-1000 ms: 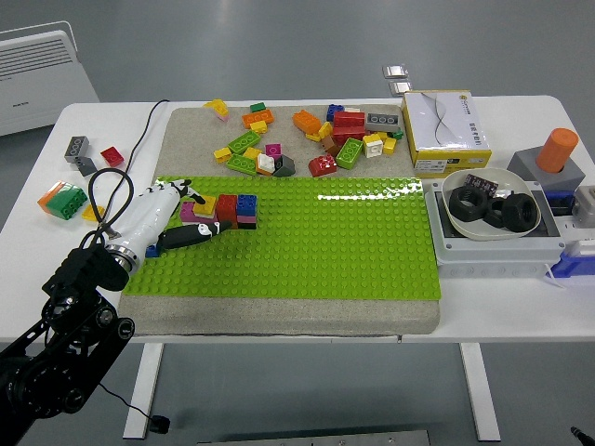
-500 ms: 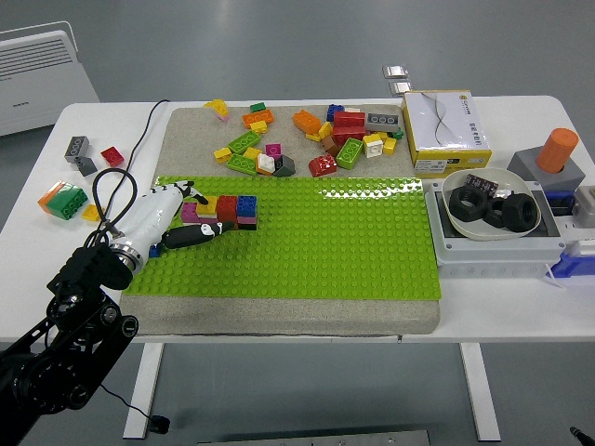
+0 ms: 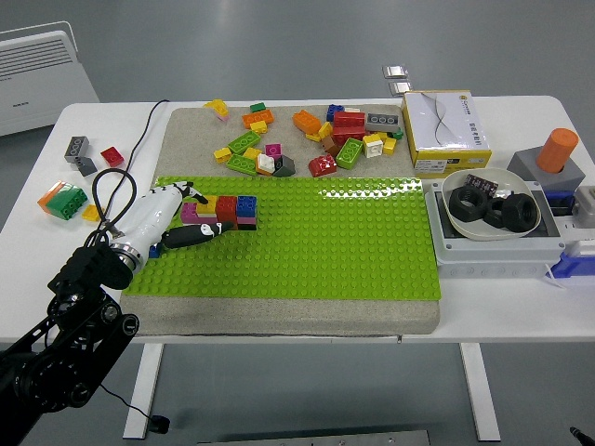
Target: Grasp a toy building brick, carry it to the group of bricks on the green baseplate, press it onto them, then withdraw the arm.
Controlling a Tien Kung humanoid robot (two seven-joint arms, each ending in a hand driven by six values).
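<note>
A small group of bricks [image 3: 229, 208], red, blue, yellow, magenta and black, stands pressed onto the green baseplate [image 3: 335, 242] near its far left corner. My left hand [image 3: 206, 219], white with black fingers, lies over the plate's left edge right beside that group. Its fingers are stretched out and relaxed and hold nothing. One black finger [image 3: 193, 235] points along the front of the group and its tip touches or nearly touches the black brick. The right arm is out of sight.
Several loose bricks [image 3: 307, 135] lie scattered on the grey mat behind the plate. More bricks [image 3: 63, 199] lie on the table at the left, by a black cable [image 3: 119, 177]. At the right are a yellow-white box [image 3: 444, 130], a bowl of black rings [image 3: 491, 210] and an orange cylinder [image 3: 558, 149].
The left hand stays almost where it was beside the brick group; the forearm and elbow have shifted slightly to the right. No brick has moved.
</note>
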